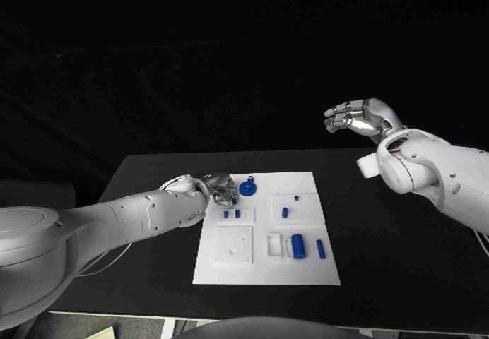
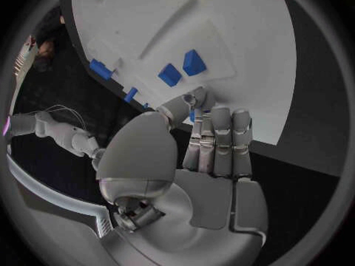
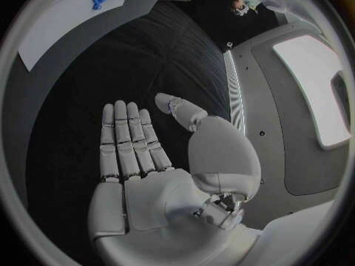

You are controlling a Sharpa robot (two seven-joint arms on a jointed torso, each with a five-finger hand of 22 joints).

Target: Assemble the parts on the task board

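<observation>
One black table point(image 1: 408, 233) carries one white board point(image 1: 306, 272), lying flat near its middle, with raised white squares across its face. Two arms reach in. The right hand point(image 1: 362, 116) hangs high above the table's far right side, well apart from the board, palm bare and fingers half curled, holding nothing. The left hand point(image 1: 202, 189) sits low at the board's far left corner, fingers bunched together at its edge; a bit of blue shows at the fingertips point(image 2: 198, 109), but I cannot tell whether they hold it. About seven blue parts show on the board: a round ring piece point(image 1: 249, 188) just beside the left hand, a big cylinder point(image 1: 297, 246), a slimmer bar point(image 1: 320, 248), two small blocks point(image 1: 231, 213) and two tiny pins point(image 1: 288, 205).
</observation>
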